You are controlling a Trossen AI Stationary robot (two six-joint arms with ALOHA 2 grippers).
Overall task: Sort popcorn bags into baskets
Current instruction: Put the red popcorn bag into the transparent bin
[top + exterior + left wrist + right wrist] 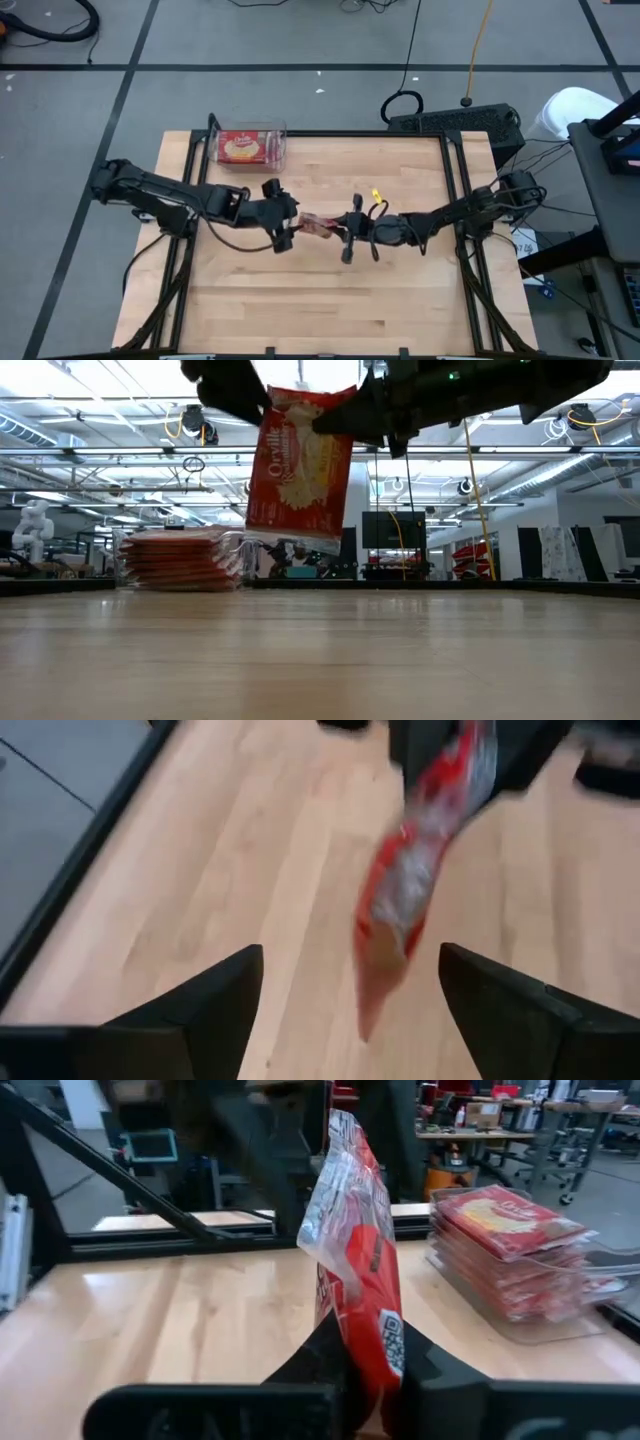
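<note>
- The right end effector (365,1380) is clamped on one edge of a red popcorn bag (358,1270); in its wrist view the dark fingers (320,1355) pinch the packet, which stands up on edge in front of the camera.
- In the high view that right end effector (345,232) sits over the middle of the tabletop (330,300), with the bag (318,226) stretched between it and the left arm.
- The left end effector (285,225) is just beside the bag's other end, its fingers (215,995) spread wide apart; in the left wrist view the bag (415,885) hangs between and beyond them, touching neither.
- From table height the bag (298,465) hangs clear above the tabletop (320,660), tilted, with the dark arms at its top edge.
- Farther back, at the far left corner of the tabletop, stands a clear basket (278,146) holding a stack of bags (241,146), red face up.
- In the low view the stack (180,558) rises several packets high; in the right wrist view the stack (510,1245) fills the basket (560,1305) above its low walls.
</note>
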